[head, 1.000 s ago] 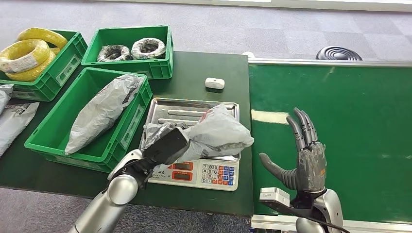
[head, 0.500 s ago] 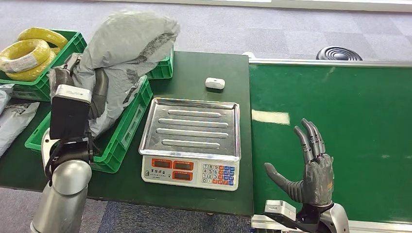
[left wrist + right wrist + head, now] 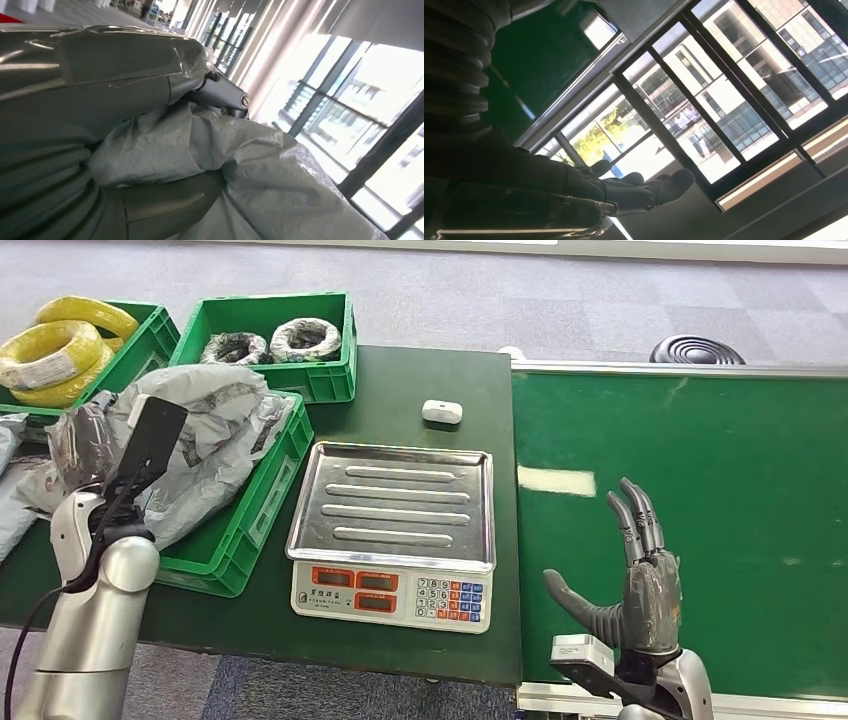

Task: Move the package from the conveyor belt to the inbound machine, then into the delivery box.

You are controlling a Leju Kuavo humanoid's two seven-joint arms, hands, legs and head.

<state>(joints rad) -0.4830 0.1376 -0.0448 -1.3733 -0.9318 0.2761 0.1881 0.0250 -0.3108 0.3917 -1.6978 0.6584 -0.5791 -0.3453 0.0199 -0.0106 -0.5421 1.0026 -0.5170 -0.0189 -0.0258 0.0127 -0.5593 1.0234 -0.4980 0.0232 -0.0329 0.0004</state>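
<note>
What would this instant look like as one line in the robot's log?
left hand: holds grey package over green crate | right hand: open, above conveyor belt | scale tray: bare

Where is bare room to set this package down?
The scale tray is bare, as is the conveyor belt around the right hand. The dark table is free around the small white device. The near green bin under the left hand's package is crowded.
</note>
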